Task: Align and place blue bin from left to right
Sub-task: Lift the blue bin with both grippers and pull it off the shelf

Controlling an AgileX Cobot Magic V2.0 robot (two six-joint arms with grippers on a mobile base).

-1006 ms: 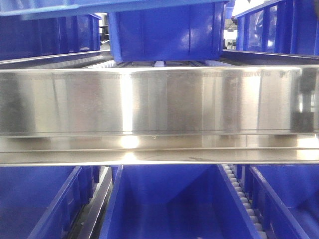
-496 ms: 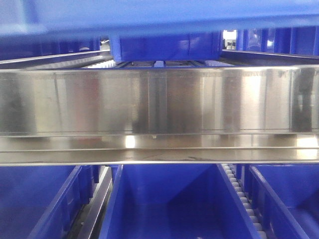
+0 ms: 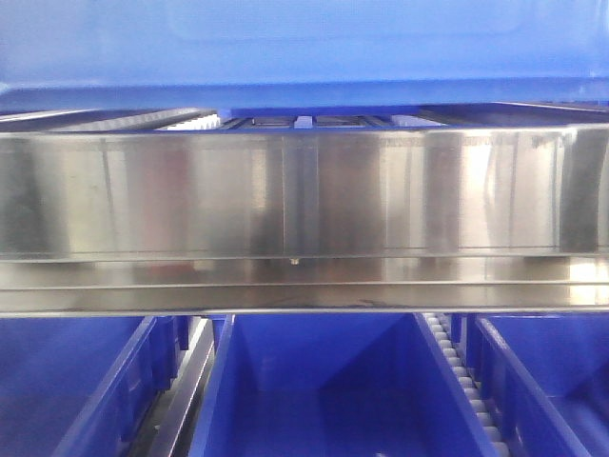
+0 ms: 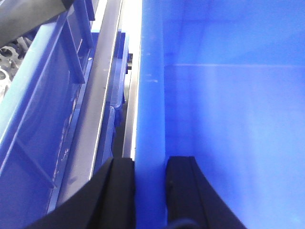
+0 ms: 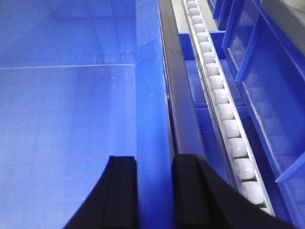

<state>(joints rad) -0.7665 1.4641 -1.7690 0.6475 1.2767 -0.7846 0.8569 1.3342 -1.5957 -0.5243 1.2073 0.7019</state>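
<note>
Since a moment ago the blue bin point(image 3: 304, 48) has swung lower and nearer in the front view, so that it now spans the whole top of the picture and hides the darker bin that showed behind it. Its underside hangs just above the long steel beam point(image 3: 304, 190) of the rack, with three lower bins point(image 3: 314, 390) side by side on the shelf beneath. From the left wrist, the left gripper point(image 4: 150, 164) is clamped over the bin's left wall, one black finger point(image 4: 119, 191) outside and the other inside, both pressed to the plastic. A metal rail point(image 4: 95, 95) and a neighbouring bin point(image 4: 38, 119) run alongside. The right gripper point(image 5: 153, 162) pinches the right wall the same way, closed down to the wall's thickness, and a roller strip point(image 5: 224, 109) of white wheels lies just beside that wall. Whether the bin rests on the rollers I cannot tell.
</note>
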